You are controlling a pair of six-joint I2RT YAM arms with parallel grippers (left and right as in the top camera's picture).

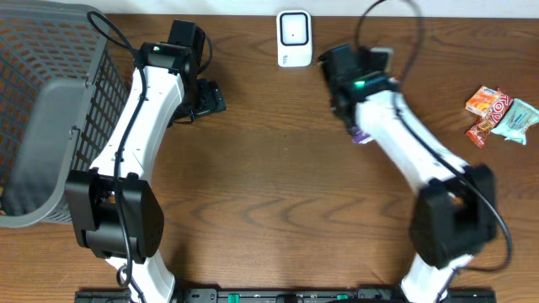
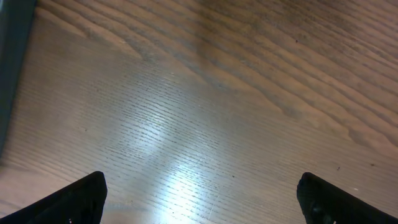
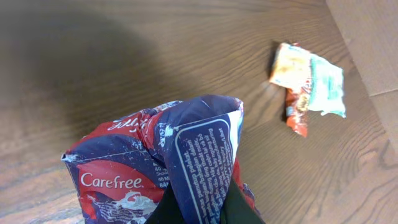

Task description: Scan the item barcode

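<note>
packaging in dark blue and red fills the lower half of the right wrist view: the carefree packet (image 3: pixel 180 168), crumpled, with its white brand lettering readable at the lower left and a panel of small white print turned toward the camera. the right end effector (image 3: pixel 198 210) is clenched on this packet, its dark fingers (image 3: pixel 233 208) pinching the lower edge so that the film bunches upward from the grip. the packet is held above the desk (image 1: pixel 278 185), whose brown wood grain and a soft shadow show behind it.

from overhead only a small purple corner of the packet peeks out beside the right arm's white link, right of centre. it sits apart from the scanner (image 1: pixel 294 38), a white unit lying at the far edge of the desk. whether a barcode faces the scanner cannot be told.

the left end effector (image 2: pixel 202 202) is released. its two black fingertips (image 2: pixel 81 199) are spread to the bottom corners of the left wrist view, with only bare wood between them. overhead it hangs left of the scanner, near a grey mesh basket (image 1: pixel 101 93) that takes up the left end of the desk.

a small heap of snack packets (image 1: pixel 501 114), orange, red and pale green, lies near the right edge, well apart from the held packet. the right wrist camera shows them too, beyond the packet.
</note>
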